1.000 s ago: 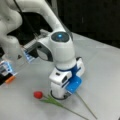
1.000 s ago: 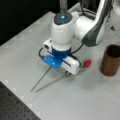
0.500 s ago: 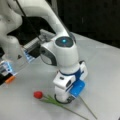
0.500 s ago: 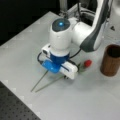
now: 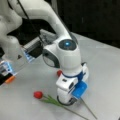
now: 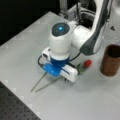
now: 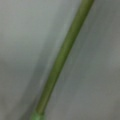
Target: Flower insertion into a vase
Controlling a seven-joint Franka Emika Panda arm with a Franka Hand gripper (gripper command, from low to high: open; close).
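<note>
Nearest us, our gripper is low over the flower stems on the counter; we cannot tell how the jaws stand. The vase stands upright farther off, at a front view's right, apart from the arm.

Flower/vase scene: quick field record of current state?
gripper: low over the flower stems on the table
flowers: red-headed flower lies flat in both front views; a second red head shows behind the gripper
stem: green stem fills wrist view
vase: upright, apart from gripper, no flower in it
</note>
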